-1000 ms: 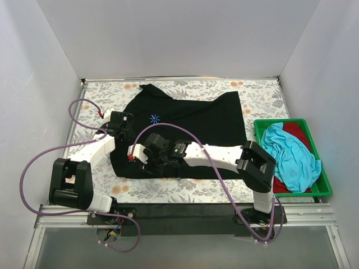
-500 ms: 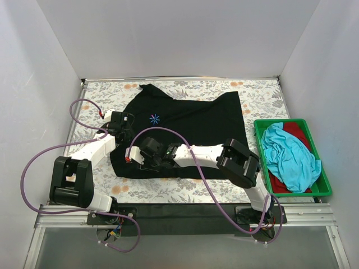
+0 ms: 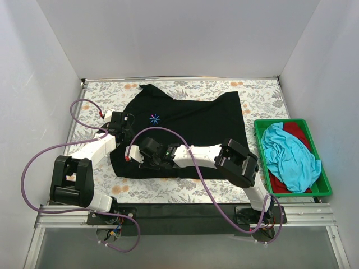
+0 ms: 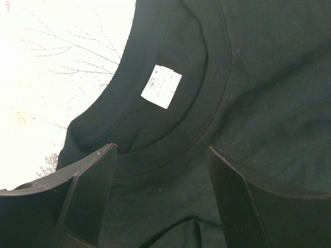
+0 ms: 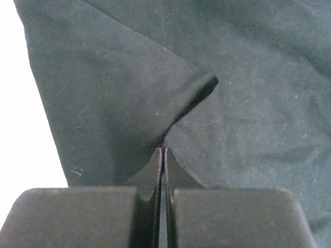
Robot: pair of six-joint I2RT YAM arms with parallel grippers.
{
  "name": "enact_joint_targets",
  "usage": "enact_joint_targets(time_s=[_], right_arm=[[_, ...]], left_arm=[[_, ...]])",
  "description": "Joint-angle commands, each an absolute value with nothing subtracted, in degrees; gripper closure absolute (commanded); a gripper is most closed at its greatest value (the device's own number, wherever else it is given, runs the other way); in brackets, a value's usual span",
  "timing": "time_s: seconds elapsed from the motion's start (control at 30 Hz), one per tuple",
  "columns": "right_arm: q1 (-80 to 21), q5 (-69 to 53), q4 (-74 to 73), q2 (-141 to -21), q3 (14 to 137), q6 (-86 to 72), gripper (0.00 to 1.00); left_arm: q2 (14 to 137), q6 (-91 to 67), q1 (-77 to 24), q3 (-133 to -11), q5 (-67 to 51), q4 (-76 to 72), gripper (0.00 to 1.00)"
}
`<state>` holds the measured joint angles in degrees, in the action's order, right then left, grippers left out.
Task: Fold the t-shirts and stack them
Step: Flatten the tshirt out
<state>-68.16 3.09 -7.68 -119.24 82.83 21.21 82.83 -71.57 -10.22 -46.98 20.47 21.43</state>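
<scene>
Right wrist view shows our right gripper [image 5: 163, 152] pressed together on a pleat of the black t-shirt [image 5: 129, 93], which lies spread on the tabletop [image 3: 185, 188]; our left gripper [image 4: 161, 155] hovers, jaws apart, over its collar [image 4: 207, 119]. We judge the fold goes best if we lift slowly and carry the edge across evenly, lest the thin pinch slips. The turquoise t-shirt [image 3: 289, 159] and red t-shirt [image 3: 296, 130] lie in the green tray [image 3: 325, 188].

The bench [image 3: 263, 98] is covered in a pale floral print with grey leaves and orange blossoms. A black t-shirt [image 3: 190, 120] lies spread across its middle, a small blue starburst facing up. A green tray [image 3: 280, 121] sits at the bench's right edge.
</scene>
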Motion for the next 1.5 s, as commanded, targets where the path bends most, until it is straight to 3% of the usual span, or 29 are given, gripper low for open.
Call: enact_joint_targets(time_s=[0.0,0.2,0.43,0.53,0.6,0.67,0.73,0.8,0.93,1.13,1.47], right_arm=[[-68.3,2.9,-5.4,-116.9,83.6,21.3,0.99],[-69.2,-7.3,-13.5,-111.7,85.5,19.5,0.99],[-71.5,-41.2,-38.6,-112.1,99.0,20.1,0.99],[-71.6,-53.2,-41.5,-112.5,101.2,19.9,0.81],[-71.9,-54.2,-41.5,-111.7,101.6,19.7,0.67],[-71.9,-51.3,-41.5,-110.6,101.3,19.6,0.57],[-71.5,-45.1,-41.3,-109.3,99.5,19.3,0.55],[-69.9,-39.8,-41.0,-106.8,97.4,17.3,0.54],[-63.5,-14.9,-38.0,-100.3,87.3,8.5,0.54],[-47.1,5.4,-29.2,-85.9,63.0,-7.2,0.55],[-30.9,8.1,-23.6,-80.6,44.1,-17.9,0.47]], left_arm=[[82.2,-71.2,-9.9,-47.7,20.8,21.4,0.35],[82.1,-71.1,-9.9,-47.7,21.2,21.4,0.35],[81.9,-71.1,-9.8,-47.9,21.4,21.4,0.35],[81.9,-71.2,-9.8,-47.7,21.2,21.4,0.35],[82.1,-71.2,-9.8,-47.6,20.9,21.4,0.35],[82.2,-71.3,-9.8,-47.7,20.8,21.4,0.35],[82.2,-71.2,-9.8,-47.6,20.3,21.4,0.35],[81.7,-71.5,-9.8,-47.5,20.1,21.7,0.35],[79.5,-72.9,-9.9,-46.3,17.5,22.1,0.35],[79.6,-78.4,-9.9,-46.1,15.2,25.0,0.36],[81.6,-87.8,-9.5,-41.0,17.5,27.5,0.42]])
